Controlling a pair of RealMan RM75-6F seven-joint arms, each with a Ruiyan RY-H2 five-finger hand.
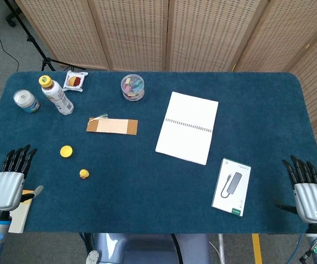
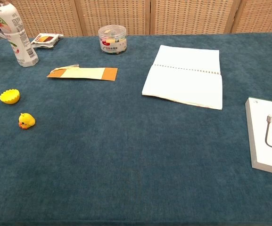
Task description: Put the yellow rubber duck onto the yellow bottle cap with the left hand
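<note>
My left robot hand (image 1: 9, 184) at the counter's (image 1: 147, 187) near-left edge, fingers spread, empty, right robot hand (image 1: 309, 195) likewise at the near-right corner, duck (image 1: 84, 174) on open cloth just beside the cap (image 1: 66, 151), both near my left.

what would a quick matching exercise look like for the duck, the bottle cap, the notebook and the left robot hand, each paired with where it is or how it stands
Column one:
1. yellow rubber duck
2. yellow bottle cap
3. spiral notebook
4. left robot hand

Column two:
A. lies open, near the middle of the table
B. at the table's near left edge, holding nothing, fingers apart
C. alone on the cloth, just nearer the robot than the cap
D. between the duck and the drink bottle

Pairs: 1-C, 2-D, 3-A, 4-B
</note>
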